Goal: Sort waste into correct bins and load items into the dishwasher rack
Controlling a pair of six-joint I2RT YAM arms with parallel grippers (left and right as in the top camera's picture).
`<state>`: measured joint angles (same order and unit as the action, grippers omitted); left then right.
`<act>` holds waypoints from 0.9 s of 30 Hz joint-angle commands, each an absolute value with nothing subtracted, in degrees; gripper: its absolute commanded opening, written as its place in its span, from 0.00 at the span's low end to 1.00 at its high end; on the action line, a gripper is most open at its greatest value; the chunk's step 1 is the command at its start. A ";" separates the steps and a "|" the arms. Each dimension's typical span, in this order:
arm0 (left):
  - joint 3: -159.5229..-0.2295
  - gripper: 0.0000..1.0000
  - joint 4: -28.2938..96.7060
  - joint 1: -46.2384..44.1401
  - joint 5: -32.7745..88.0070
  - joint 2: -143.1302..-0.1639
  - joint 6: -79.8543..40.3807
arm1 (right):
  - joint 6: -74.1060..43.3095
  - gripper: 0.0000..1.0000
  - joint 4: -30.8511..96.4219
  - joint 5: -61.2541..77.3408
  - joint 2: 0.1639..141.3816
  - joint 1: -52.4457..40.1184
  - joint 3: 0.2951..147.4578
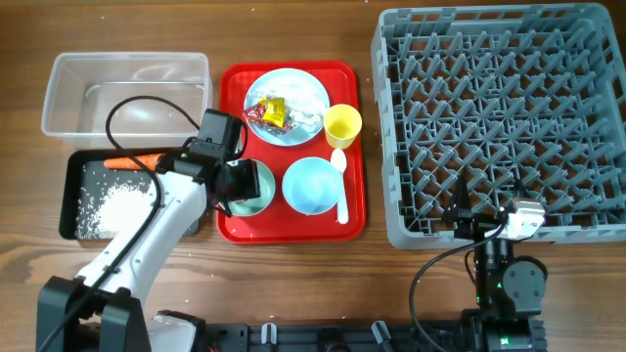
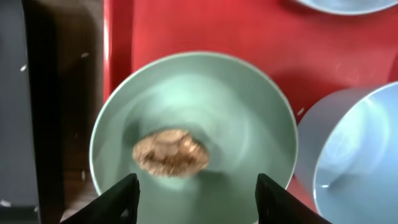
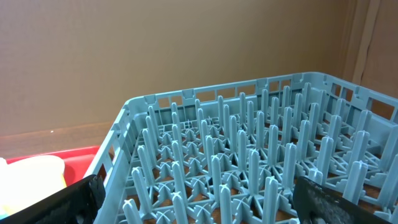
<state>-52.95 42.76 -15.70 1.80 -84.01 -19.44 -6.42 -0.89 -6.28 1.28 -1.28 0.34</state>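
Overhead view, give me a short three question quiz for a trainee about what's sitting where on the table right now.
1. True or false: the dishwasher rack holds no dishes yet.
2. What lies in the bowl under the left tool? A) a lemon slice B) a brown food lump C) a teabag
3. Name the bin that holds the carrot and the rice.
Key: 1 true; 2 B; 3 the black tray.
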 commanded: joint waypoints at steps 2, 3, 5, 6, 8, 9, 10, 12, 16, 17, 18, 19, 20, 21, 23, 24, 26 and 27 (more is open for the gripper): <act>-51.59 0.59 41.43 -15.92 1.87 -85.12 -19.97 | -6.87 1.00 -1.13 -6.85 1.34 -1.04 0.30; -51.59 0.59 41.17 -15.92 1.89 -85.49 -19.97 | -6.83 1.00 -1.13 -6.85 1.34 -1.04 0.30; -51.59 0.60 40.36 -15.92 1.87 -87.07 -19.97 | -6.87 1.00 -1.13 -6.85 1.34 -1.04 0.30; -51.59 0.60 40.14 -15.92 1.87 -87.57 -19.94 | -6.85 1.00 -1.13 -6.85 1.34 -1.04 0.30; -51.59 0.60 39.51 -15.92 1.43 -89.10 -19.94 | -6.85 1.00 -1.13 -6.85 1.34 -1.04 0.30; -51.59 0.60 39.13 -15.92 0.91 -89.78 -19.94 | -6.85 1.00 -1.13 -6.85 1.34 -1.04 0.30; -51.59 0.60 38.50 -15.92 -0.16 -90.70 -19.94 | -6.85 1.00 -1.13 -6.85 1.34 -1.04 0.30; -51.59 0.60 37.60 -15.92 -1.26 -91.79 -19.92 | -6.85 1.00 -1.13 -6.85 1.34 -1.04 0.30; -51.59 0.60 36.77 -15.92 -1.39 -92.71 -19.75 | -6.85 1.00 -1.13 -6.85 1.34 -1.04 0.30; -51.59 0.60 36.77 -15.92 -1.39 -92.71 -19.75 | -6.85 1.00 -1.13 -6.83 1.34 -1.04 0.30; -51.59 0.61 36.77 -15.92 -1.41 -92.71 -19.75 | -6.85 1.00 -1.13 -6.85 1.34 -1.04 0.30; -51.59 0.61 36.77 -15.92 -1.41 -92.71 -19.75 | -6.85 1.00 -1.13 -6.85 1.34 -1.04 0.30; -51.59 0.61 36.77 -15.92 -1.39 -92.71 -19.75 | -6.87 1.00 -1.13 -6.85 1.34 -1.04 0.30; -51.59 0.61 36.80 -15.92 -1.39 -92.71 -19.75 | -6.87 1.00 -1.13 -6.85 1.34 -1.04 0.30; -51.59 0.61 36.82 -15.92 -1.37 -92.71 -19.77 | -6.85 1.00 -1.13 -6.85 1.34 -1.04 0.30; -51.59 0.61 36.82 -15.92 -1.37 -92.71 -19.77 | -6.85 1.00 -1.13 -6.85 1.34 -1.04 0.30; -51.59 0.61 36.84 -15.97 -1.37 -92.71 -19.77 | -6.85 1.00 -1.13 -6.85 1.34 -1.04 0.30; -51.59 0.61 36.82 -16.01 -1.37 -92.71 -19.77 | -6.85 1.00 -1.13 -6.85 1.34 -1.04 0.30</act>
<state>-52.05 37.01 -15.70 -0.40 -92.05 -19.44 -6.42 -0.89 -6.28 1.28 -1.28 0.34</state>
